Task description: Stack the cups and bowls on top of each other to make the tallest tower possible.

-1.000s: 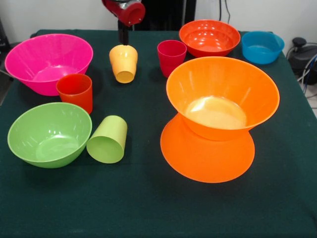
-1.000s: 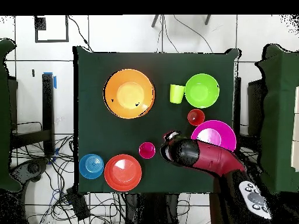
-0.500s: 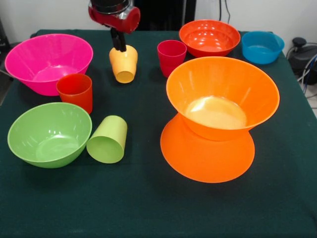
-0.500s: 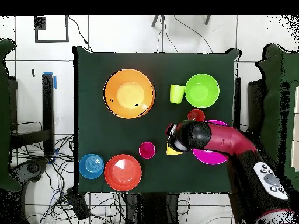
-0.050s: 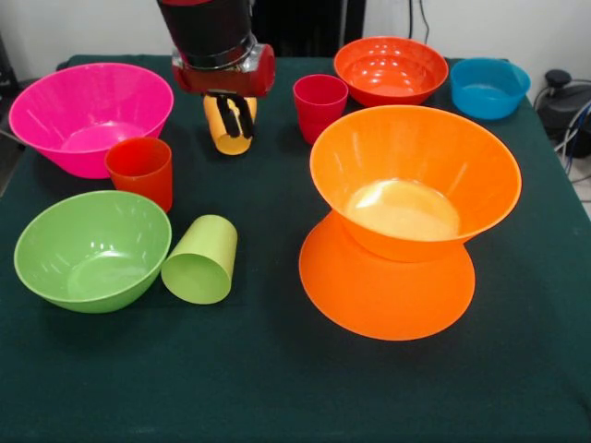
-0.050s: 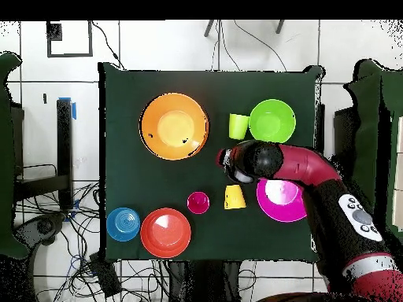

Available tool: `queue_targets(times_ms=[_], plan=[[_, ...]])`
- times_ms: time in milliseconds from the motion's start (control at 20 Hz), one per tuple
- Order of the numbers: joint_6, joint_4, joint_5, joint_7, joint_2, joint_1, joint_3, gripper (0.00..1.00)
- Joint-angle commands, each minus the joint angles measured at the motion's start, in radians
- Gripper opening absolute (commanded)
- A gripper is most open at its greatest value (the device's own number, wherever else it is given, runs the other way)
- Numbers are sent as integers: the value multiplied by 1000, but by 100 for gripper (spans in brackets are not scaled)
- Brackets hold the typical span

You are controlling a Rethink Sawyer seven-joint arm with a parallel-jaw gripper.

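Observation:
My gripper (image 5: 238,127) hangs open a little above the table, its two black fingers (image 5: 226,115) apart and showing in front of the yellow-orange cup (image 5: 231,138), which lies on its side. In the overhead view that cup (image 6: 234,197) lies clear of the arm (image 6: 260,161). The tower (image 5: 416,175) is an upright orange bowl on an upside-down orange bowl (image 5: 388,300). The red-orange cup (image 5: 140,171) stands by the pink bowl (image 5: 88,115). The lime green cup (image 5: 201,260) lies on its side beside the green bowl (image 5: 92,249). The magenta-red cup (image 5: 319,103) stands upright.
A round red-orange bowl (image 5: 391,69) and a small blue bowl (image 5: 489,88) sit at the far right. In the overhead view the arm covers the red-orange cup and part of the pink bowl (image 6: 281,203). Open green cloth (image 5: 277,388) lies along the near edge.
The arm has swung from over the yellow-orange cup out past it, away from the base, and dropped lower. The cup has stayed where it was.

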Motion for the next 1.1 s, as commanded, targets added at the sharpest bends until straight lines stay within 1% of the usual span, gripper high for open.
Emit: queue_targets(times_ms=[50, 200, 350, 600, 800, 850, 950, 1100], plan=[[77, -96, -73, -315, 72, -10, 125, 100], [72, -81, -78, -323, 71, -22, 139, 100], [132, -102, -72, -337, 84, -21, 150, 100], [191, -110, -84, -330, 45, -12, 151, 100], [190, -107, -108, -321, 30, -10, 151, 100], [183, -115, -136, -323, 14, 1, 143, 100], [154, -128, -222, -315, -55, 42, 111, 100], [125, -130, -285, -295, -77, 63, 95, 100]])
